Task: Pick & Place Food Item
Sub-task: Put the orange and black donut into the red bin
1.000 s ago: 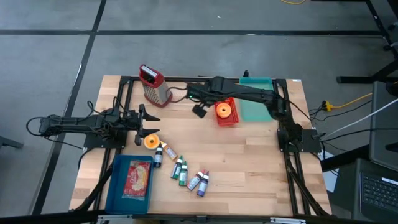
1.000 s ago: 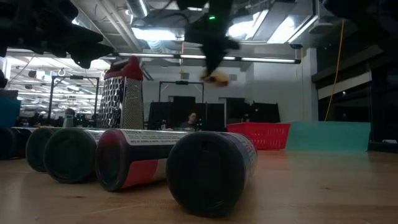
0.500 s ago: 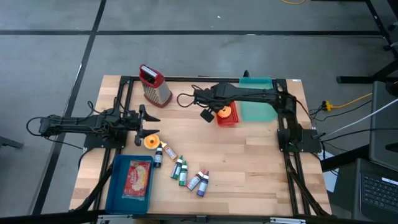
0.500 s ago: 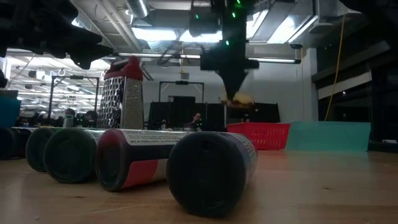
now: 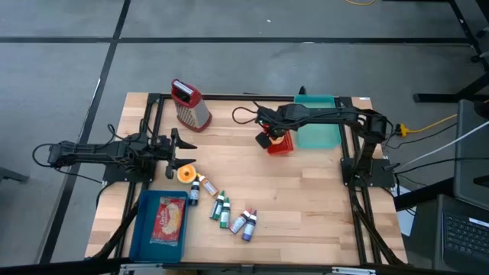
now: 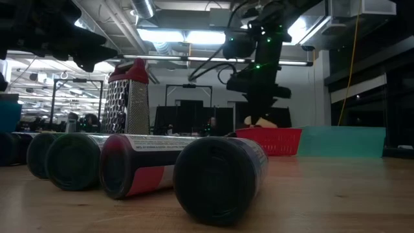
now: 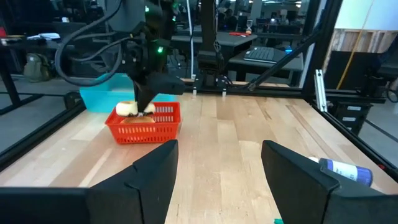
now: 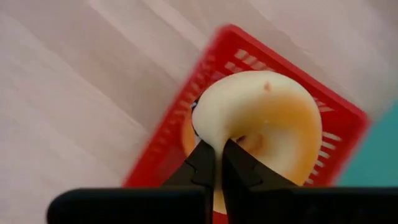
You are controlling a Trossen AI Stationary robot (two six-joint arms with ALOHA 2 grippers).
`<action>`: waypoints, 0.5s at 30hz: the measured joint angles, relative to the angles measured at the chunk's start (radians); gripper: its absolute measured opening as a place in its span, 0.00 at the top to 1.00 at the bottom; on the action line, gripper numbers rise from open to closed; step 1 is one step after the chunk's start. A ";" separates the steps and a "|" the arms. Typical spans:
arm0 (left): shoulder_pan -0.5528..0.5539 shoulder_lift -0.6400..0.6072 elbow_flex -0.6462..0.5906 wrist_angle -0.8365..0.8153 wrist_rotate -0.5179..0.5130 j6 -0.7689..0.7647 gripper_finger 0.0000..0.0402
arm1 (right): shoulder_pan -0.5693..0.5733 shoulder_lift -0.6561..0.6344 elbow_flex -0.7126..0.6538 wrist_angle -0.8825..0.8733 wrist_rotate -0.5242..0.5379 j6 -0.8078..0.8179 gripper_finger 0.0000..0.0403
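Two arms, high view: right gripper (image 5: pixel 267 139) over red plastic basket (image 5: pixel 280 144); left gripper (image 5: pixel 186 151) idle, jaws apart; low view: pale round bun (image 6: pixel 260 121) just above basket; right wrist: jaws clamped on bun.

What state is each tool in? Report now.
Left tool: open, empty.
Right tool: shut on the pastry, above the red basket.
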 joint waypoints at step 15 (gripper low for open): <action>0.000 0.000 0.000 -0.008 -0.007 0.004 0.43 | 0.001 -0.001 -0.001 -0.025 -0.026 0.027 0.97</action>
